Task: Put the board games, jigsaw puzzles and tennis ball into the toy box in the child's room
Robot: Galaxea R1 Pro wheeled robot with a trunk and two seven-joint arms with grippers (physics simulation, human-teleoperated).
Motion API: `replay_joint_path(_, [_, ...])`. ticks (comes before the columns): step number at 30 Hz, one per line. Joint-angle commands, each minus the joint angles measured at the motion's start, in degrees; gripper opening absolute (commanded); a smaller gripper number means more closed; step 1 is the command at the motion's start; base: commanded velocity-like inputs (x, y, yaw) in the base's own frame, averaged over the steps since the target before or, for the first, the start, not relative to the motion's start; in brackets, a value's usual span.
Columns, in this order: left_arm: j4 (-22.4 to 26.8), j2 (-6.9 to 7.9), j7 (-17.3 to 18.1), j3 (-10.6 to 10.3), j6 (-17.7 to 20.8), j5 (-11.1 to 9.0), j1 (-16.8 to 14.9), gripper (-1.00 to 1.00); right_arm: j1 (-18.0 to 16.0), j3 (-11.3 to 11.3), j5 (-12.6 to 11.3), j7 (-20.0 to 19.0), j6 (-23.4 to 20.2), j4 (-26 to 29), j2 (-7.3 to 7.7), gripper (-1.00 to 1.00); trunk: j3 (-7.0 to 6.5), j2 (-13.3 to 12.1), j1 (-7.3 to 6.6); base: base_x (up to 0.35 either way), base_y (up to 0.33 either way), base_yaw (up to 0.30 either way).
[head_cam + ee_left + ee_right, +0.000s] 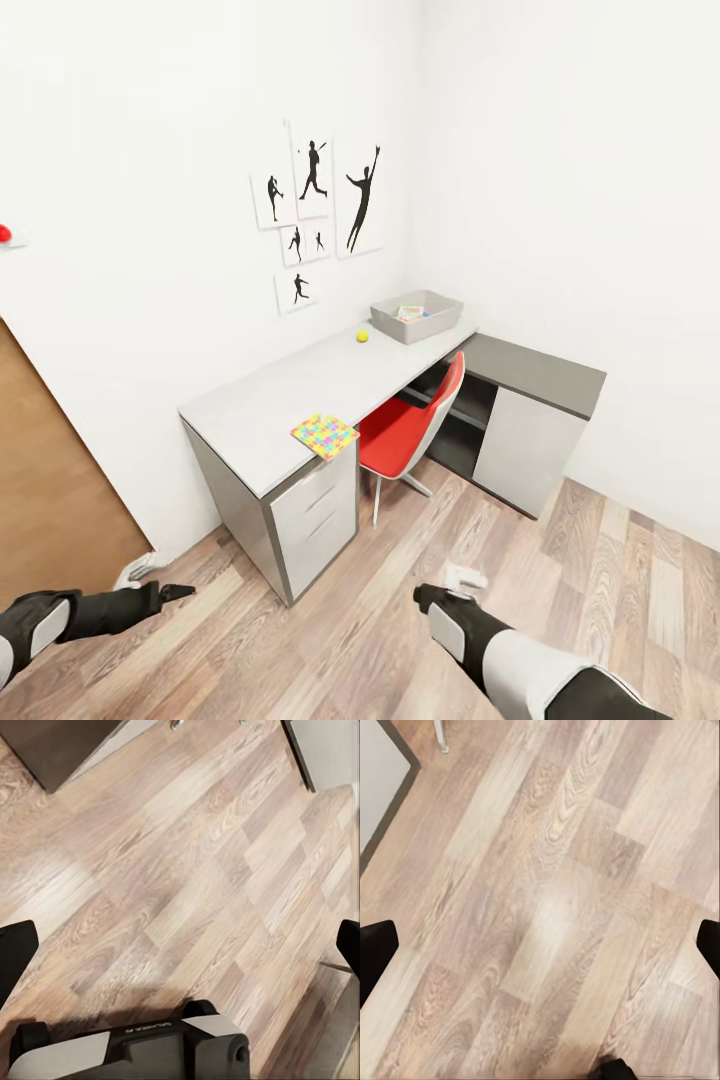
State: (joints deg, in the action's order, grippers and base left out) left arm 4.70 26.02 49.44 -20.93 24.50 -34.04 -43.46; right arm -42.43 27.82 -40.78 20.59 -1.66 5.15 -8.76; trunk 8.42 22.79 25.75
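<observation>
Nearest: wood-plank floor [330, 640], wide bare stretch ahead of both arms up to the desk. Left gripper [178, 592] low over planks, black fingertips [16, 952] wide apart in left wrist view, nothing between. Right gripper [428, 597] likewise low over floor, fingertips [375, 949] spread to the wrist frame's sides, holding nothing.

Next: long light grey table [300, 385] on white three-drawer unit [318, 515], running along left wall. Multicoloured flat jigsaw puzzle mat [324, 436] at near front edge, one corner overhanging above the drawers. Red chair [410, 425] tucked under table, just beside drawer unit.

Farther: small yellow-green tennis ball [362, 336] on tabletop near wall, just short of light grey toy box [417, 317] at far corner; something colourful inside, too small to identify. Lower dark grey cabinet top [535, 370] adjoining at right. Black sports-silhouette pictures [318, 205] on wall above.
</observation>
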Motion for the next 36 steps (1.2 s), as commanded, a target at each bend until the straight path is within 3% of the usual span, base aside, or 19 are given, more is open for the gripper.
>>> replay_joint_path(1, [0.0, -0.25, 0.2, -0.4, 0.4, -0.7, 0.0, 1.00, 0.5, 0.6, -0.3, 0.2, 0.4, -0.1, 0.04, 1.00, 0.12, 0.1, 0.03, 0.000, 0.000, 0.000])
replay_joint_path(6, [0.1, -0.85, 1.9, -0.1, 0.5, -1.2, 0.2, 1.00, 3.1, 0.6, -0.3, 0.0, 1.5, -0.2, 0.82, 1.00, 0.12, 0.1, 0.03, 0.000, 0.000, 0.000])
replay_joint_path(10, [0.1, -1.94, 9.3, 0.5, 0.9, -1.5, 0.2, 1.00, 5.9, 0.7, -0.4, 0.0, 3.6, 0.1, 0.97, 1.00, 0.12, 0.1, 0.03, 0.000, 0.000, 0.000])
replay_joint_path(13, [0.3, -2.31, 16.1, 2.2, 1.3, -2.1, 0.2, 1.00, 6.3, 0.7, -0.6, 0.0, 6.9, 0.2, 0.89, 1.00, 0.12, 0.1, 0.03, 0.000, 0.000, 0.000])
replay_joint_path(14, [0.5, -2.63, 19.1, 3.8, 1.5, -2.6, 0.2, 1.00, 6.4, 0.7, -0.7, 0.0, 7.9, 0.1, 0.88, 1.00, 0.12, 0.1, 0.03, 0.000, 0.000, 0.000])
replay_joint_path(17, [0.7, -3.78, 21.7, 6.8, 3.2, -4.1, 0.2, 1.00, 6.4, 0.6, -0.9, 0.0, 8.7, 0.2, 1.00, 1.00, 0.12, 0.1, 0.03, 0.000, 0.000, 0.000])
replay_joint_path(22, [1.6, -7.13, 22.7, 10.2, 6.9, -5.6, 0.1, 1.00, 6.5, 0.4, -1.1, 0.0, 9.0, 0.1, 1.22, 1.00, 0.12, 0.1, 0.03, 0.000, 0.000, 0.000])
replay_joint_path(28, [3.4, -12.39, 22.6, 14.8, 8.7, -7.1, 0.0, 1.00, 6.5, 0.2, -1.1, 0.0, 9.2, 0.1, 1.31, 1.00, 0.12, 0.1, 0.03, 0.000, 0.000, 0.000])
replay_joint_path(31, [3.5, -13.37, 22.0, 18.2, 8.9, -8.0, 0.0, 1.00, 6.5, 0.0, -1.3, 0.0, 10.4, 0.1, 1.34, 1.00, 0.12, 0.1, 0.03, 0.000, 0.000, 0.000])
replay_joint_path(36, [3.6, -13.77, 21.2, 19.8, 9.0, -8.4, 0.0, 1.00, 5.7, -0.3, -1.3, 0.1, 11.0, 0.2, 1.48, 1.00, 0.12, 0.1, 0.03, 0.000, 0.000, 0.000])
